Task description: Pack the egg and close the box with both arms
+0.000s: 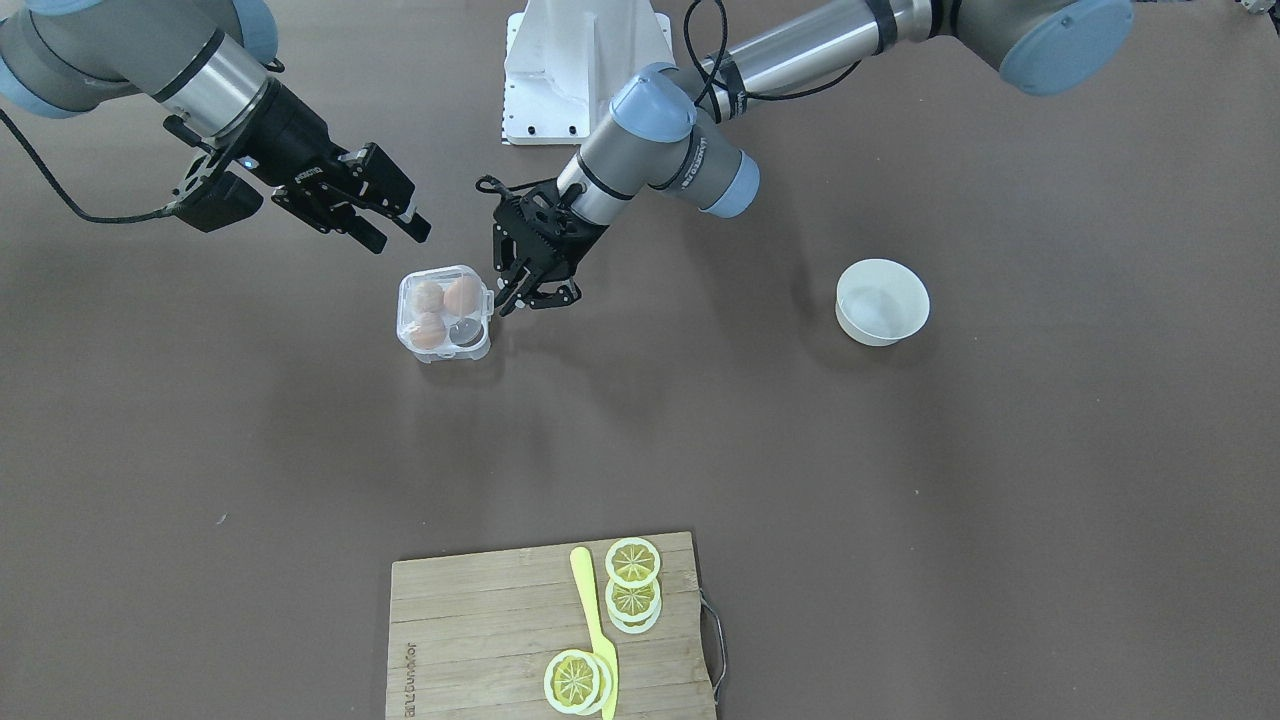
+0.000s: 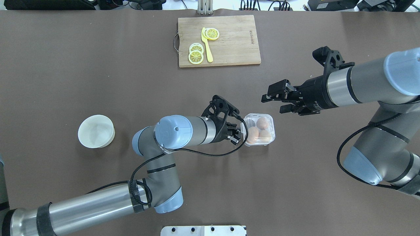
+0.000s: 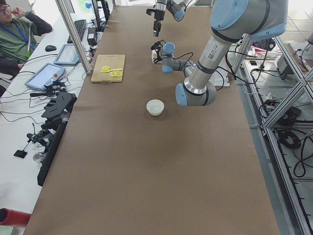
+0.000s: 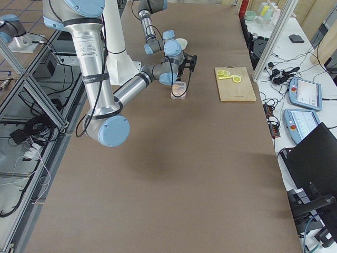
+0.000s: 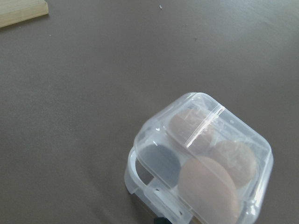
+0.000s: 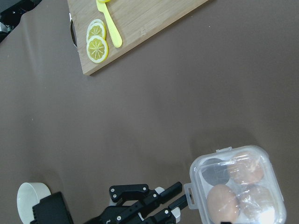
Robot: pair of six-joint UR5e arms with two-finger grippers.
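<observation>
The clear box (image 1: 445,312) stands on the brown table with its lid down over three tan eggs (image 1: 462,295). One cell is empty and shows dark (image 6: 215,175). The box also shows in the overhead view (image 2: 259,128) and the left wrist view (image 5: 201,163). My left gripper (image 2: 235,136) looks shut, low beside the box, with its tips at the latch tab side (image 6: 187,192). I cannot tell whether it touches the tab. My right gripper (image 2: 271,104) is open and empty, raised above the table beyond the box's other side (image 1: 398,238).
A round white bowl (image 2: 96,131) stands on the robot's left side of the table. A wooden cutting board (image 2: 236,42) with lemon slices (image 2: 196,54) and a yellow knife (image 2: 206,49) lies at the far edge. The white robot base (image 1: 585,70) stands at the near edge.
</observation>
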